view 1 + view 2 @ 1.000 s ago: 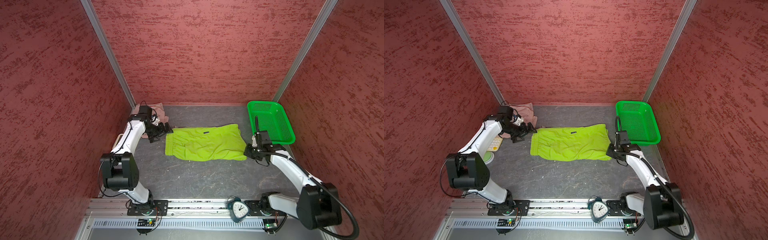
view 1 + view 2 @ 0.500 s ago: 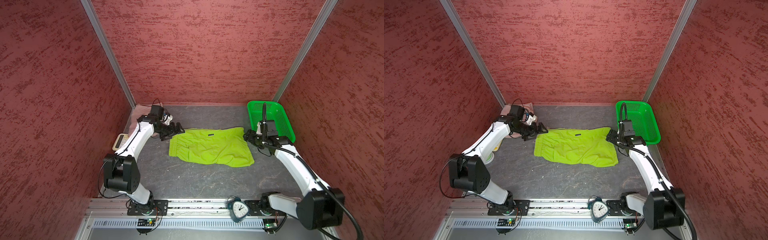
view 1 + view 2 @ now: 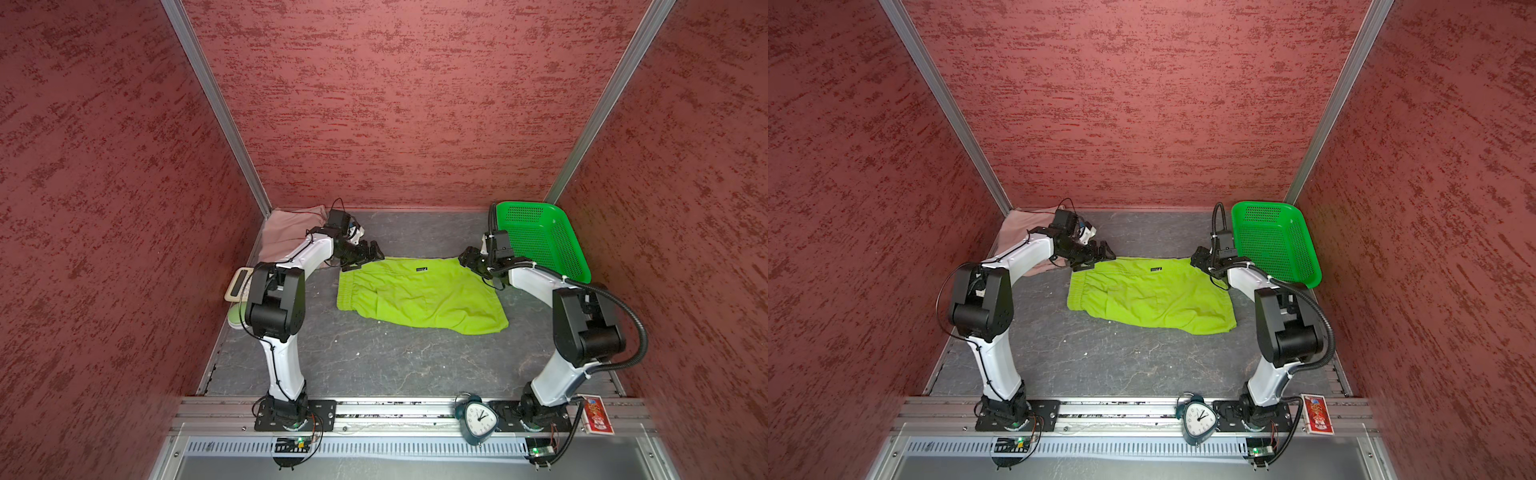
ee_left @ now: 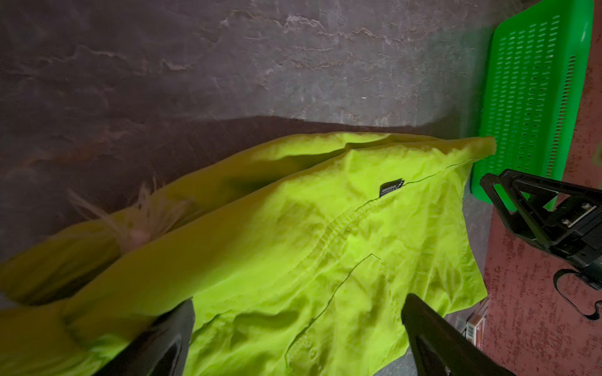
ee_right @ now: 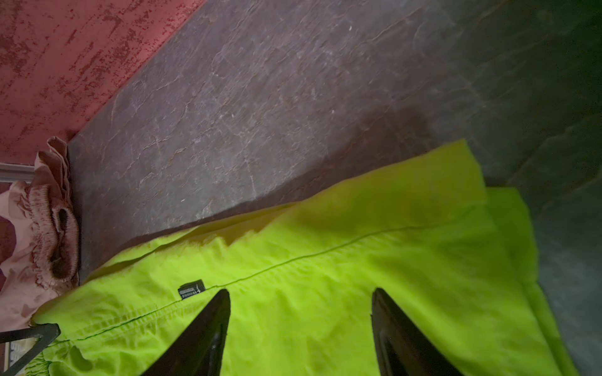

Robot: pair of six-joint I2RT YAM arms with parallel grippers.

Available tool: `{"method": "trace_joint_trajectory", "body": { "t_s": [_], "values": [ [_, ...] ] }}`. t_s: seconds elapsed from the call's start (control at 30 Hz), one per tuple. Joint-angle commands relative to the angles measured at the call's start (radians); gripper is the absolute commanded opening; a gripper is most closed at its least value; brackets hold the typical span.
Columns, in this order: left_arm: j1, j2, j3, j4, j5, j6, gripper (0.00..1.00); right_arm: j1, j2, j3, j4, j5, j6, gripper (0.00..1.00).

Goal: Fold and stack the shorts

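The green perforated basket (image 3: 540, 245) (image 3: 1275, 245) sits at the far right of the grey tabletop (image 3: 374, 361), and all I see inside it is its own slotted floor. The lime green shorts (image 3: 419, 295) (image 3: 1150, 295) lie spread out mid-table, waistband toward the left. The pink shorts (image 3: 286, 232) (image 3: 1013, 228) are bunched in the far left corner behind the left arm.

The lime pair carries a small black tag (image 3: 422, 269) (image 3: 1156, 269) near its far edge. It shows closer in both wrist views (image 4: 391, 187) (image 5: 192, 289), but I cannot read its print. On the front rail stands a teal alarm clock (image 3: 478, 419) (image 3: 1198, 419) with a numbered dial. Beside the right arm's base lies a red card box (image 3: 598, 415) (image 3: 1317, 417), its printing too small for me to read.

My left gripper (image 3: 370, 251) (image 4: 298, 302) is at the far left corner of the lime shorts, by the waistband. Its fingers are spread wide above the cloth, with nothing pinched. My right gripper (image 3: 467, 259) (image 5: 301, 293) is at the far right corner, fingers also parted over the fabric and gripping nothing. Neither of its fingertips touches the cloth, but I cannot tell whether either fingertip of the left gripper does.
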Motion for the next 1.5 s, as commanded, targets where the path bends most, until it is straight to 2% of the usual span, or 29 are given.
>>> {"method": "trace_joint_trajectory", "body": {
  "t_s": [0.0, 0.13, 0.23, 0.4, 0.57, 0.67, 0.77, 0.93, 1.1, 1.17, 1.3, 1.47],
  "values": [
    [0.011, 0.052, 0.019, 0.005, -0.035, 0.031, 0.99, -0.025, 0.046, -0.032, 0.097, -0.002, 0.068, 0.70],
    [0.009, 0.067, 0.006, -0.012, -0.021, 0.034, 0.99, -0.057, 0.066, -0.068, 0.105, -0.010, 0.089, 0.71],
    [0.010, 0.030, 0.008, -0.033, 0.021, 0.034, 0.99, -0.061, 0.048, -0.061, 0.061, -0.012, 0.047, 0.71],
    [0.021, -0.094, 0.055, -0.088, 0.061, 0.013, 0.99, -0.055, -0.021, 0.018, -0.144, -0.017, -0.054, 0.74],
    [0.088, -0.226, 0.047, -0.161, 0.051, -0.051, 0.99, 0.027, -0.136, 0.035, -0.339, 0.002, -0.120, 0.75],
    [0.125, -0.313, -0.059, -0.182, 0.014, -0.082, 0.99, 0.098, -0.236, -0.030, -0.427, 0.025, -0.084, 0.76],
    [0.133, -0.407, -0.221, -0.178, -0.042, -0.103, 0.99, 0.155, -0.371, -0.151, -0.462, 0.028, 0.014, 0.76],
    [0.197, -0.560, -0.457, -0.122, -0.020, -0.137, 0.99, 0.191, -0.544, -0.375, -0.393, -0.005, 0.174, 0.76],
    [0.319, -0.650, -0.590, -0.024, 0.118, -0.156, 0.99, 0.138, -0.605, -0.542, -0.293, -0.009, 0.240, 0.78],
    [0.317, -0.648, -0.626, 0.015, 0.149, -0.175, 0.99, 0.108, -0.619, -0.569, -0.281, 0.002, 0.240, 0.78],
    [0.294, -0.635, -0.738, 0.207, 0.230, -0.265, 0.99, 0.057, -0.640, -0.594, -0.301, 0.017, 0.231, 0.78],
    [0.251, -0.591, -0.778, 0.261, 0.192, -0.248, 0.99, 0.031, -0.662, -0.571, -0.332, 0.030, 0.222, 0.79]
  ]
}}
